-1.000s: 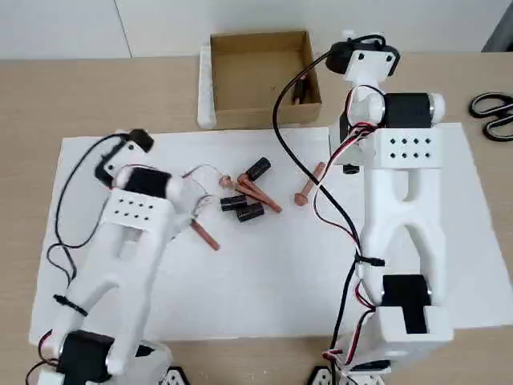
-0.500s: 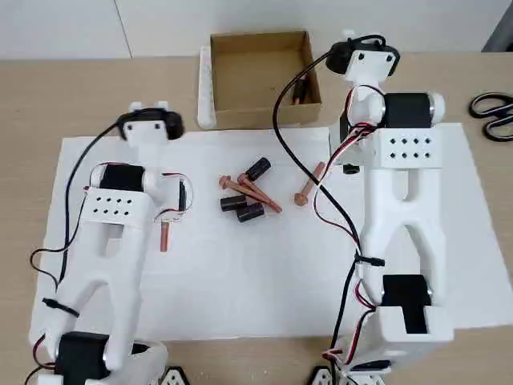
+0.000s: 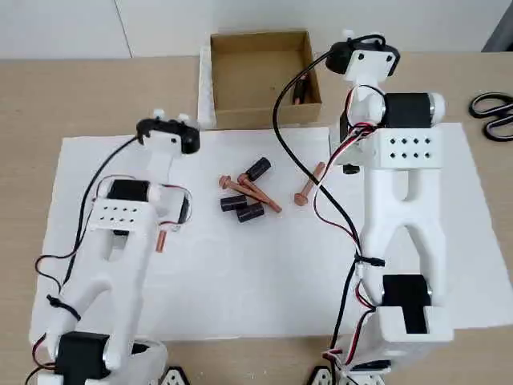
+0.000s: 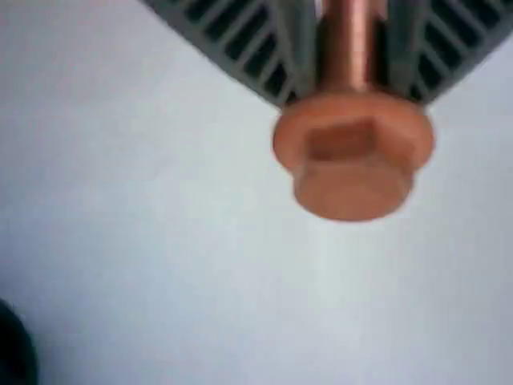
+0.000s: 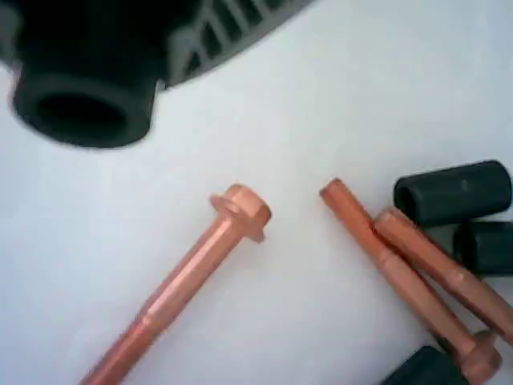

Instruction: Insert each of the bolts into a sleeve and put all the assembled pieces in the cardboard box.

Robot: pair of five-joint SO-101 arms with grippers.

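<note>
My left gripper (image 4: 349,64) is shut on a copper bolt (image 4: 351,156), whose head sticks out past the fingers. From above, that bolt (image 3: 162,238) hangs over the white sheet (image 3: 256,281), left of the pile. The right gripper (image 5: 96,56) is shut on a black sleeve (image 5: 80,104) and sits near the sheet's far right (image 3: 350,167). The pile holds two crossed bolts (image 3: 250,191) and three sleeves (image 3: 257,168) (image 3: 233,203) (image 3: 251,212). A lone bolt (image 3: 309,184) lies right of them. The cardboard box (image 3: 260,119) stands behind the sheet.
A white block (image 3: 206,88) lies against the box's left wall. Something dark and copper (image 3: 298,90) rests inside the box at its right wall. Scissors (image 3: 493,112) lie at the far right edge. A black cable (image 3: 280,136) crosses over the box's corner.
The left arm has carried its bolt away from the pile, leftward, and its wrist has turned. The right arm has stayed put.
</note>
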